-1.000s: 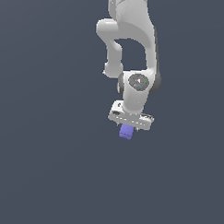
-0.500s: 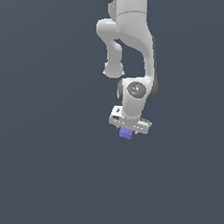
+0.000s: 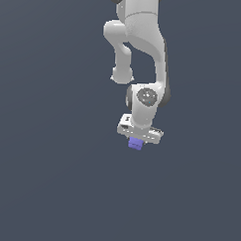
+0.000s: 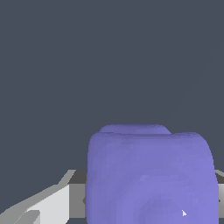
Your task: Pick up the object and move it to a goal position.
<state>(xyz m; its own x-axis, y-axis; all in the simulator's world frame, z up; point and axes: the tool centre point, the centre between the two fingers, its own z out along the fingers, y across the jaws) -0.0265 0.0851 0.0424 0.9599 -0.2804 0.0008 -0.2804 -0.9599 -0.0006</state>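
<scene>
The violet-blue block (image 3: pixel 136 143) sits just under the white gripper (image 3: pixel 137 141) at the end of the Panda arm, near the middle of the exterior view. The gripper is shut on the block and holds it. The fingers are mostly hidden behind the block and the hand. In the wrist view the block (image 4: pixel 151 175) fills the near part of the picture, with a white finger (image 4: pixel 46 205) beside it.
A plain dark grey surface (image 3: pixel 50 189) fills the background in both views. The white arm (image 3: pixel 142 54) rises from the gripper to the top of the exterior view. No goal marker shows.
The arm has hardly moved and the gripper has stayed with the block in about the same place, keeping its hold. The block sits closer under the hand than a second ago.
</scene>
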